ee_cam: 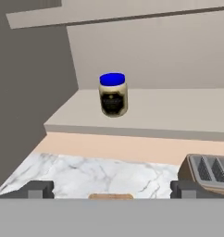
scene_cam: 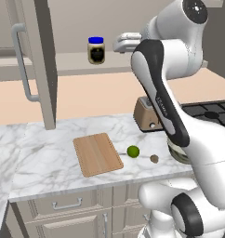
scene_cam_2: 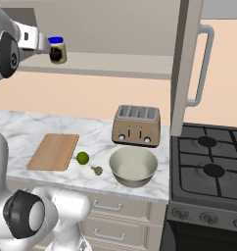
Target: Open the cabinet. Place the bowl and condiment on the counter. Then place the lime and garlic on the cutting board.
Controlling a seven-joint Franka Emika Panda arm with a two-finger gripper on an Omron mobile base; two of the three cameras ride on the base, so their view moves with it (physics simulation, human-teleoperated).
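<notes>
The cabinet (scene_cam: 40, 60) stands open, its doors swung out to either side, and the condiment jar (ee_cam: 113, 94) sits upright on the bottom shelf (ee_cam: 178, 113) inside, blue lid on top. The hand (ee_cam: 111, 190) is raised in front of the shelf, its two fingers spread wide apart with nothing between them, the jar ahead of it and not touched. Down on the marble surface (scene_cam_2: 22, 125) the pale grey-green bowl (scene_cam_2: 133, 166) rests just in front of the toaster (scene_cam_2: 136, 125), close to the stove (scene_cam_2: 213, 171). The cutting board (scene_cam: 97, 154) lies flat and bare to the left. The lime (scene_cam: 133, 151) sits just off the board's right edge (beside it, not on it), and the garlic (scene_cam: 154, 158) lies a little farther right, between lime and bowl.
</notes>
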